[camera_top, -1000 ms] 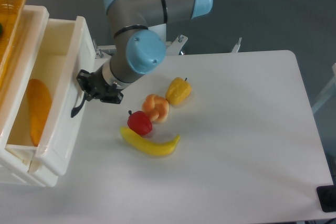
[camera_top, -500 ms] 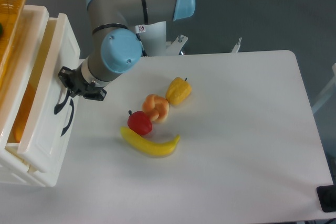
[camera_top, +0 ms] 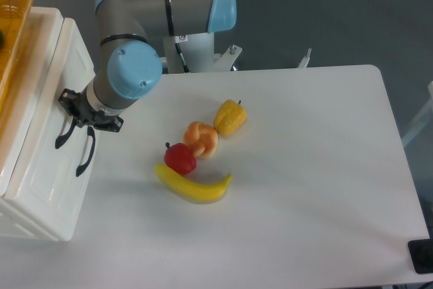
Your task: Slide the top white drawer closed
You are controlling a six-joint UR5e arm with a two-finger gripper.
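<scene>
The top white drawer (camera_top: 59,76) sits almost flush with the cabinet front, and its black curved handle (camera_top: 63,135) shows just below my gripper. My gripper (camera_top: 73,109) presses against that drawer front right above the handle. Its black fingers merge with the dark handle, so their spacing is unclear. The lower drawer (camera_top: 47,187) with its own black handle (camera_top: 84,157) lies beneath, also pushed in.
A yellow-orange basket (camera_top: 13,5) rests on the cabinet top at far left. On the table lie a yellow pepper (camera_top: 231,118), an orange pastry-like item (camera_top: 201,138), a red apple (camera_top: 180,159) and a banana (camera_top: 194,187).
The top drawer has slid left into the cabinet, hiding its inside and the orange item in it. My gripper travelled left with the drawer front.
</scene>
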